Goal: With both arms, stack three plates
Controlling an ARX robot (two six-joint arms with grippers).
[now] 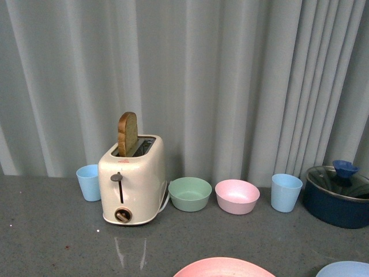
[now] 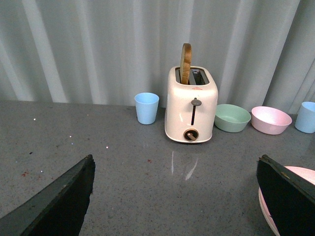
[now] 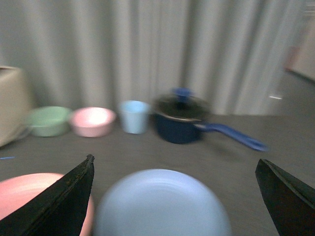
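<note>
L gripper (image 2: 175, 158): jaws spread wide, nothing btwn them; hangs over bare grey table (image 2: 147, 187), toaster straight ahead of it.
L cup (image 1: 88, 182): light blue, upright, back row, just beside toaster's left side; can't tell if touching.
Toaster (image 1: 131, 184): cream, 2-slot, lever + knob facing robot, stands at back by the curtain (image 1: 230, 75).
Bread slice (image 1: 127, 134): brown, upright, sticking well out of one slot.
Green bowl (image 1: 189, 193): upright, just right of toaster.
Pink plate (image 1: 225, 268): at table's near edge, in front of the 2 bowls, well apart from them; only far rim in front view. Left wrist view: partly hidden behind one finger.
Pink bowl (image 1: 237, 196): upright, right beside green bowl.
R cup (image 1: 286, 193): light blue, upright, btwn pink bowl + pot.
Pot (image 1: 337, 196): dark blue, glass lid (image 1: 340, 180) w/ blue knob on it; far right, back row.
Blue plate (image 1: 346, 269): near edge, right of pink plate; flat on table.
R gripper (image 3: 174, 160): pic blurred; jaws wide apart, holding nothing, blue plate below btwn them.
</note>
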